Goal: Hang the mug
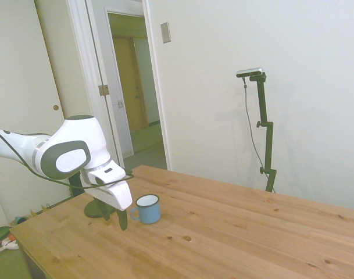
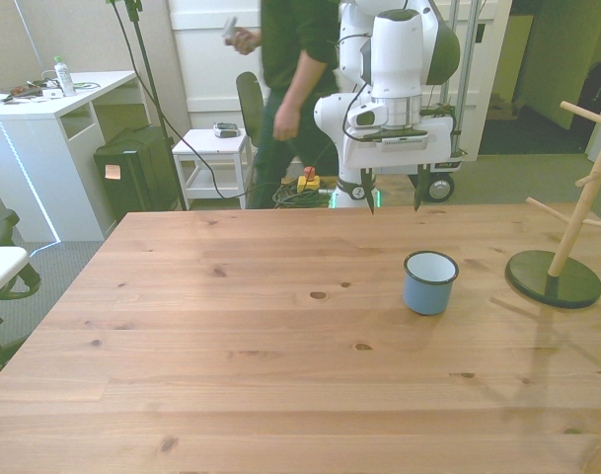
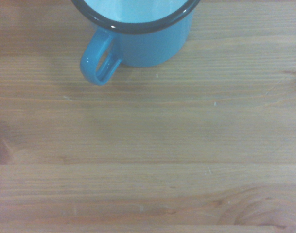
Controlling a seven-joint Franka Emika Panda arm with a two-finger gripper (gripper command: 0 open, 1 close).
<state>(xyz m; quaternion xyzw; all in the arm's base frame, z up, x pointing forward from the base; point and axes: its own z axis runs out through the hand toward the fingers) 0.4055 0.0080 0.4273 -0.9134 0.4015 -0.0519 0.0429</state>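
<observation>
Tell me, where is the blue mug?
The mug stands on the table, toward the front view's right, between the open gripper and the wooden rack.

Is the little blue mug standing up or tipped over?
Standing up. The mug sits on its base on the wooden table, its open white inside facing upward.

Mugs: one, the light blue enamel mug (image 2: 429,282) on the wooden table (image 2: 231,346).
Mug trees: one wooden mug tree (image 2: 566,237), near the mug.
Persons: one person (image 2: 290,89), beyond the table.
</observation>
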